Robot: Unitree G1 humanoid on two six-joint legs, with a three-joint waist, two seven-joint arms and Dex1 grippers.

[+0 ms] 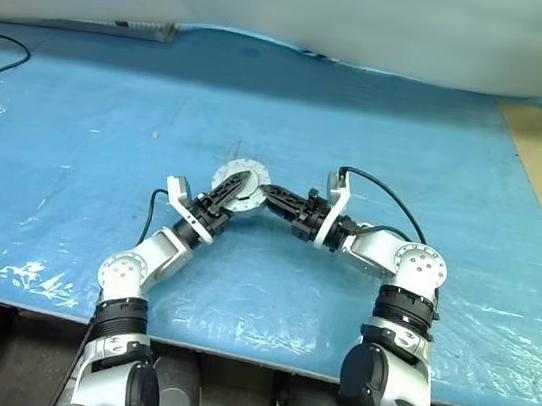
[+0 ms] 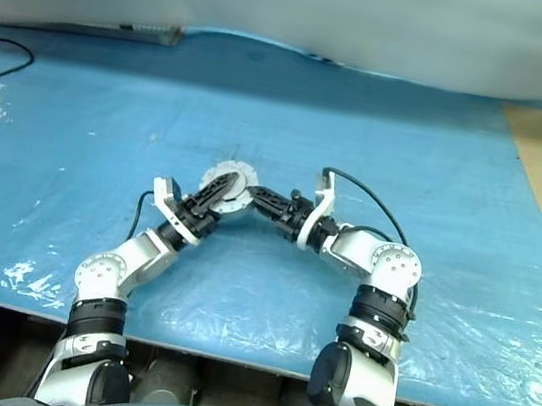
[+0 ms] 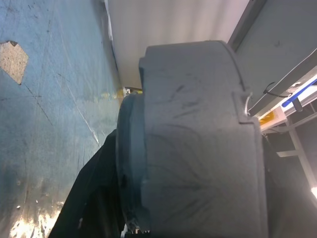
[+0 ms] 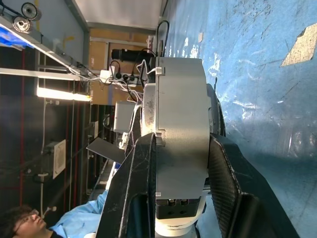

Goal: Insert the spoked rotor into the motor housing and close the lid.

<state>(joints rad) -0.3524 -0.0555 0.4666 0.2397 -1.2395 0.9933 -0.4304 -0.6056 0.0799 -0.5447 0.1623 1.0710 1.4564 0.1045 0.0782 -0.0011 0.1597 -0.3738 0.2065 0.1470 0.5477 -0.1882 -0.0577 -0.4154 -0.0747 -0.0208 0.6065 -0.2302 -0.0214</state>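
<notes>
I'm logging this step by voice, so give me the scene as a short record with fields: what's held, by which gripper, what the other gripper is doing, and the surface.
held item: round grey motor housing, lifted above the table
right gripper: shut on the motor housing, one finger on each flat face
left gripper: at the housing's other side, a finger across its top face; grip cannot be told
lid: appears seated on the housing
surface: table under blue plastic sheet
background: a person in blue, in the right wrist view

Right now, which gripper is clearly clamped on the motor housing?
The right gripper: its fingers press both sides of the motor housing. The left gripper is at its other side, but whether it grips it cannot be told.
</notes>
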